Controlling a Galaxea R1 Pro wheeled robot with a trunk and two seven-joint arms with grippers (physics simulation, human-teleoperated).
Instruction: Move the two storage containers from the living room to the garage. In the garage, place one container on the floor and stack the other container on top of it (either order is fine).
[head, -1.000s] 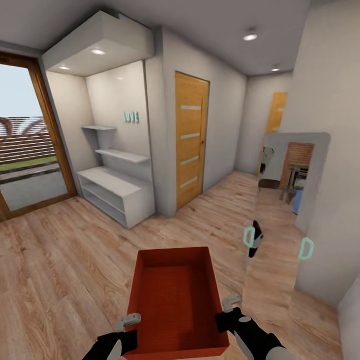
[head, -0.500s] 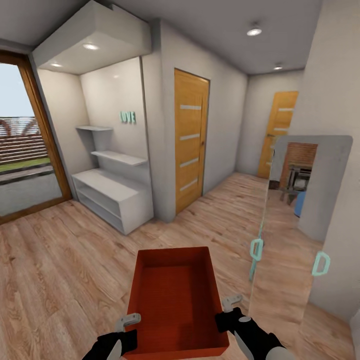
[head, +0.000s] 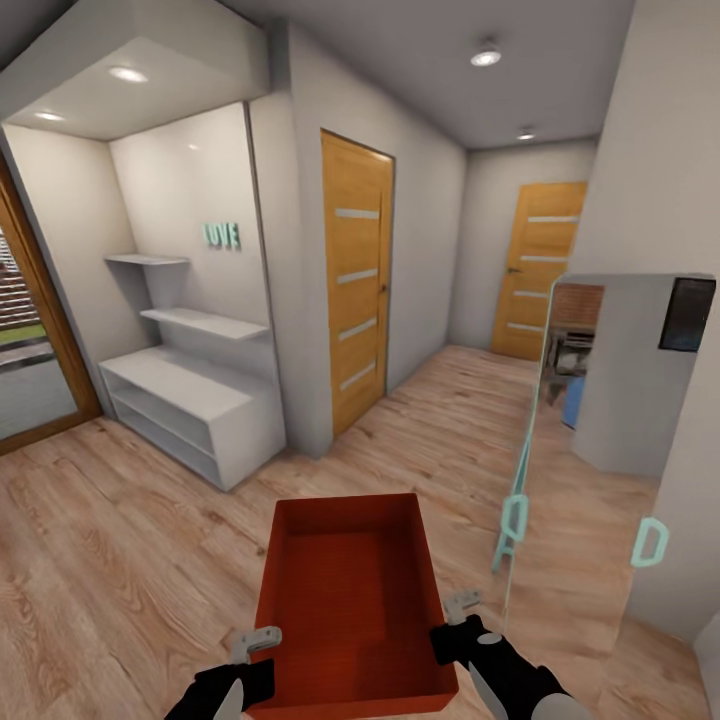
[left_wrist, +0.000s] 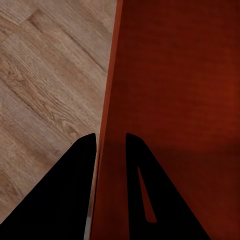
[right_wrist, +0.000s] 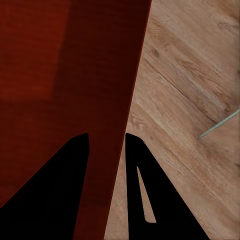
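Note:
One red-orange open-top storage container (head: 350, 590) hangs in front of me over light wood-plank flooring, empty inside. My left gripper (head: 258, 640) is shut on its left wall, and my right gripper (head: 455, 612) is shut on its right wall. In the left wrist view the container's thin wall (left_wrist: 107, 125) runs between the two dark fingers (left_wrist: 65, 200). The right wrist view has the other wall (right_wrist: 127, 100) pinched between its fingers (right_wrist: 150, 200) the same way. I am in a hallway with white-grey walls, not in the garage.
A white shelf unit (head: 180, 400) stands in an alcove at the left. Ahead are a near wooden door (head: 355, 290) and a far wooden door (head: 540, 270) at the corridor's end. A tall mirror panel with teal handles (head: 600, 430) leans at the right. A glazed door frame (head: 40, 330) is far left.
The whole view has swung to the right: alcove and glazed door slid left, the far door came into fuller view. The container and both grippers kept their place in the picture.

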